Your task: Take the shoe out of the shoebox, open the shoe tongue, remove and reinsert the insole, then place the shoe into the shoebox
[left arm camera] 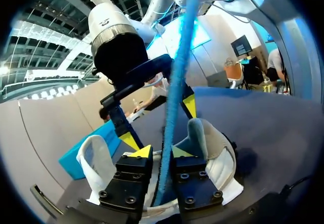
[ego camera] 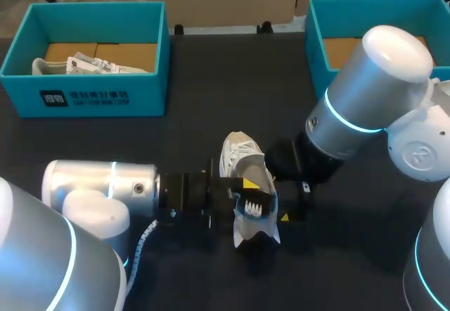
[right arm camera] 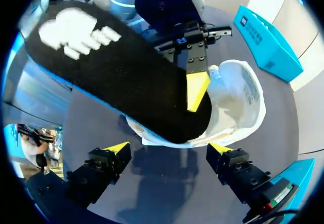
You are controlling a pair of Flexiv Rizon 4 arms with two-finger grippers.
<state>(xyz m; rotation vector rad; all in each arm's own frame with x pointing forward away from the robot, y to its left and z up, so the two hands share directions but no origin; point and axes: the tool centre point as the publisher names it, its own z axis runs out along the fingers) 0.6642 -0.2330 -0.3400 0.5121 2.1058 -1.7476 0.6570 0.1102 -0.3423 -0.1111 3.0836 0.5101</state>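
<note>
A white shoe (ego camera: 242,157) stands on the dark table at the middle, opening upward. My left gripper (ego camera: 249,195) comes in from the left over it, shut on the black insole (ego camera: 254,205), which stands up out of the shoe. In the left wrist view the insole's blue edge (left arm camera: 174,82) rises between my left gripper's (left arm camera: 161,152) yellow tips, above the shoe (left arm camera: 215,153). The right wrist view shows the insole's (right arm camera: 121,77) lower end inside the shoe (right arm camera: 243,97), a left fingertip (right arm camera: 196,89) against it. My right gripper (ego camera: 292,202) (right arm camera: 169,150) is open just right of the shoe, holding nothing.
A teal shoebox (ego camera: 84,96) at the back left holds another white shoe (ego camera: 91,65). A second teal shoebox (ego camera: 316,36) stands at the back right, partly hidden by my right arm (ego camera: 365,93). The same left box (right arm camera: 268,41) shows beyond the shoe in the right wrist view.
</note>
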